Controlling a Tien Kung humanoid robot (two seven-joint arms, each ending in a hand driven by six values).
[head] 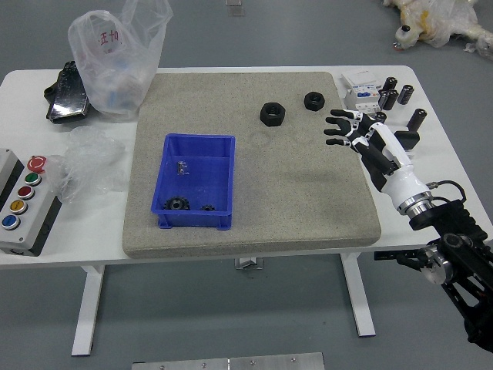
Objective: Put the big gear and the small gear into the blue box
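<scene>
My right hand (350, 142) hangs over the right edge of the beige mat, fingers spread with nothing held. The blue box (196, 180) lies left of centre on the mat. Inside it, the big gear (176, 203) rests at the near left and the small gear (208, 207) sits to its right, both on the box floor near the front wall. A small metallic piece (182, 167) is also in the box, toward its left side. My left hand does not show.
Two black nuts (272, 114) stand on the mat's far part. Small boxes (363, 100) and several black cylinders (417, 119) occupy the table's right. Plastic bags (119, 58), a black packet (68, 94) and a button panel (25, 202) are at the left.
</scene>
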